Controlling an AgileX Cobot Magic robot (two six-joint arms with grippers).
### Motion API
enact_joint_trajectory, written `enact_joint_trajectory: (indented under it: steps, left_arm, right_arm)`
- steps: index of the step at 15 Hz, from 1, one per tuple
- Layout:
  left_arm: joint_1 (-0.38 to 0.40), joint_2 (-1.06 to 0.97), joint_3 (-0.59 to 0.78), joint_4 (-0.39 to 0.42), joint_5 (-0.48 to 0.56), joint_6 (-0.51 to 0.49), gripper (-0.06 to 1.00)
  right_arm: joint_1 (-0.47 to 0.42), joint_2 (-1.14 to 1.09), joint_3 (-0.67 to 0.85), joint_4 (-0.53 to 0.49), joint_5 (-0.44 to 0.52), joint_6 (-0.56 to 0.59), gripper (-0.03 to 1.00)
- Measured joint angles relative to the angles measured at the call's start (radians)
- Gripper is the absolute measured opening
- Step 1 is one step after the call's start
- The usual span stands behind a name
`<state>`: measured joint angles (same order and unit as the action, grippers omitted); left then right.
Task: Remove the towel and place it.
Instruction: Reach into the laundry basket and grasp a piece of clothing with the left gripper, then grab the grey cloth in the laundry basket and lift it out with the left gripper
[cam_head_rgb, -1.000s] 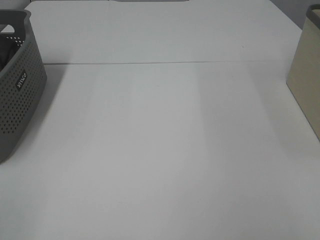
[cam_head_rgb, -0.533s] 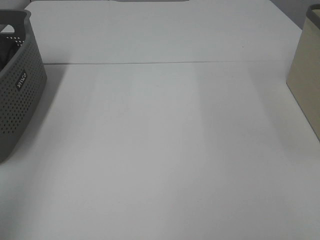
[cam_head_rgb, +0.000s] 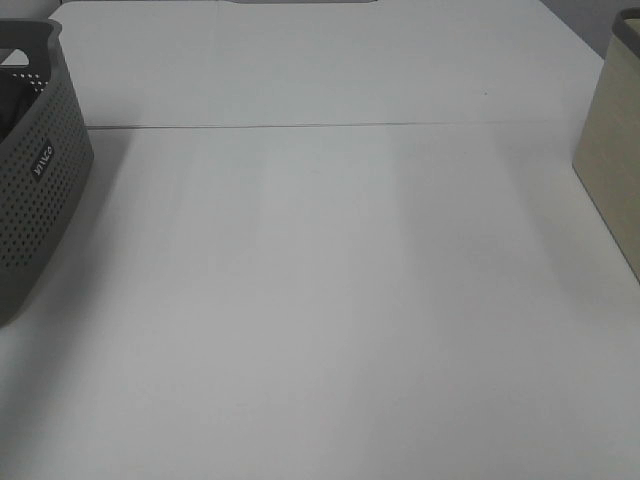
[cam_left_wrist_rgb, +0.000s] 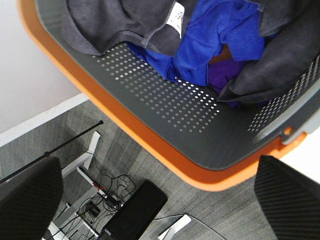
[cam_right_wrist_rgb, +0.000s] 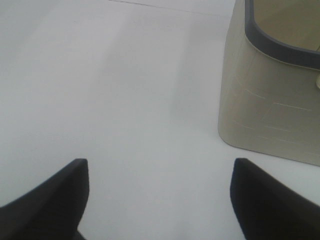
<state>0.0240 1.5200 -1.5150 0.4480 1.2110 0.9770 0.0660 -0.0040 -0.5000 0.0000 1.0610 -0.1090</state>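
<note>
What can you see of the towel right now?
The towel is dark charcoal-grey terry cloth, crumpled inside the perforated basket. A hemmed edge and a white label show. It lies partly over a blue cloth, with a purple one under the blue. More dark grey folds beyond the blue cloth may be the same towel; I cannot tell. The overhead view shows only a dark sliver in the basket. The left gripper is open and apart from it.
</note>
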Motion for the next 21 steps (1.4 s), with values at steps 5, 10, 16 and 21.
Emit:
enact_joint_trajectory:
  steps: [5, 10, 16, 21]
  left_arm:
    - [0.076, 0.415, -0.155, -0.004, -0.064, 0.075, 0.98]
    - [0.076, 0.670, -0.372, -0.016, -0.093, 0.080, 0.98]
    - [0.076, 0.746, -0.415, -0.044, -0.090, 0.126, 0.58]
    - [0.076, 0.746, -0.415, -0.030, -0.065, 0.022, 0.00]
  right_arm:
    - [0.000, 0.000, 0.000, 0.000, 0.000, 0.000, 0.76]
    - [0.000, 0.000, 0.000, 0.000, 0.000, 0.000, 0.76]
    - [0.000, 0.000, 0.000, 0.000, 0.000, 0.000, 0.76]
    - [0.000, 0.000, 0.000, 0.000, 0.000, 0.000, 0.76]
